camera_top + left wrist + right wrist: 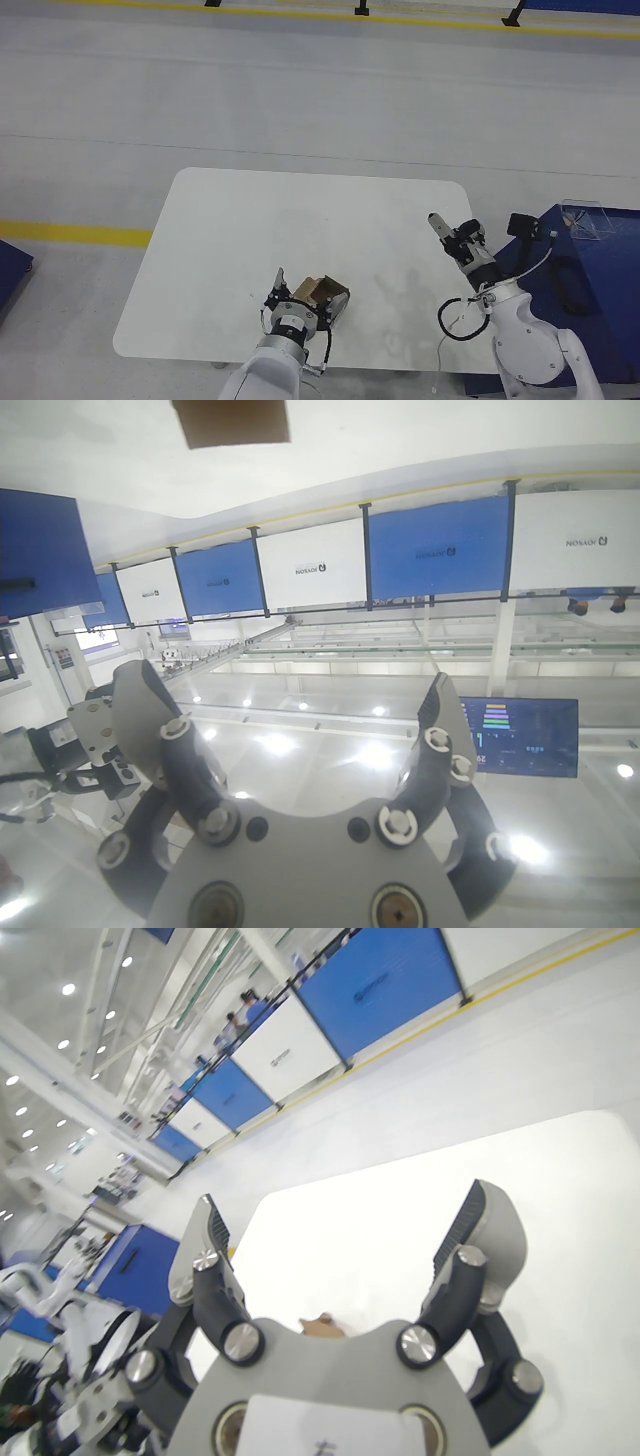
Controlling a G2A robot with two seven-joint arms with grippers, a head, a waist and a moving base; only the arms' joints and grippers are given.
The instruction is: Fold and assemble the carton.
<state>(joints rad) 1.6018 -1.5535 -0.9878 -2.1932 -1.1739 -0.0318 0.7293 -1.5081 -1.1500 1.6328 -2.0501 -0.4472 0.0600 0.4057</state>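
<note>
- The carton (322, 290), brown and only partly folded with its flaps standing open, sat on the white tabletop (300, 210) near the near edge, about at that edge's middle.
- A strip of bare tabletop lay between the carton and the near edge. Much more open surface stretched away from it toward the far edge and both rounded far corners.
- The left gripper (292, 680) was just beside the carton on its near side. Its jaws were spread wide with nothing between them, and a brown carton panel lay beyond the fingertips. Whether a finger touched the cardboard could not be told.
- The right gripper (342, 1195) hung above the tabletop close to its right edge, well apart from the carton. Its jaws were also spread wide and held nothing.
- Bare white surface lay between the two grippers.
- A blue cabinet (600, 280) stood just beside the right edge of the tabletop, behind the right arm.
- A yellow line (70, 234) ran across the grey floor to the left of the tabletop.
</note>
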